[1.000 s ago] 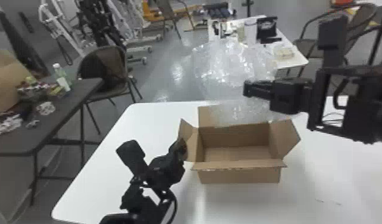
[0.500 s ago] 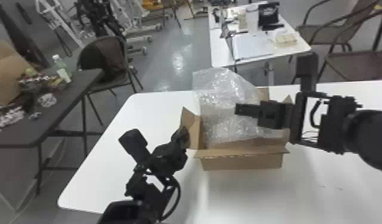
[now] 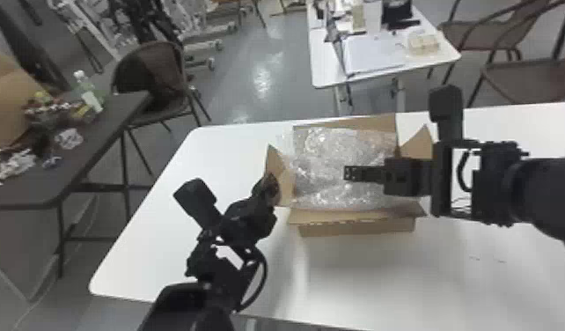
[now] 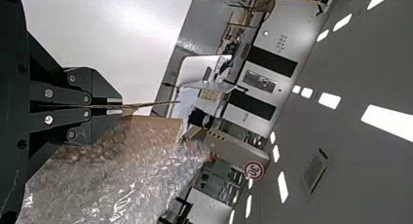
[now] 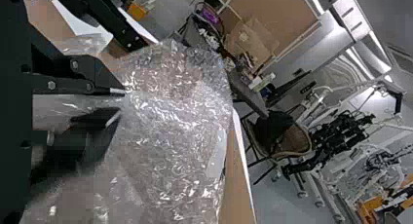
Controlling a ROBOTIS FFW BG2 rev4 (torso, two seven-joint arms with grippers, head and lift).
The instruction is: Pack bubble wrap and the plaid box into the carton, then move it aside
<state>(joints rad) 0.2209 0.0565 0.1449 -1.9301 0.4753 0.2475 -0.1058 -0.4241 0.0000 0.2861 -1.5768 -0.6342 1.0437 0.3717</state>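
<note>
While bubble wrap (image 3: pixel 325 152) lies in the open carton (image 3: pixel 356 228) on the table (image 3: pixel 361 281), the left pincer (image 4: pixel 122 106) pinches a flap (image 3: pixel 284 181), the right pincer (image 5: pixel 118 105) slightly spread; plaid box's whereabouts unclear, moving aside remains.

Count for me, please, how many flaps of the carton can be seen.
4: the left flap, pinched in the left tool; the right flap; the far flap, partly covered by wrap; and the near flap.

Left claw (image 3: pixel 269 188) pinched tight, arm (image 3: pixel 226 264) angling over the counter's (image 3: pixel 163 251) near edge; right claw (image 3: pixel 350 173) pointing left, fingers parted.
</note>
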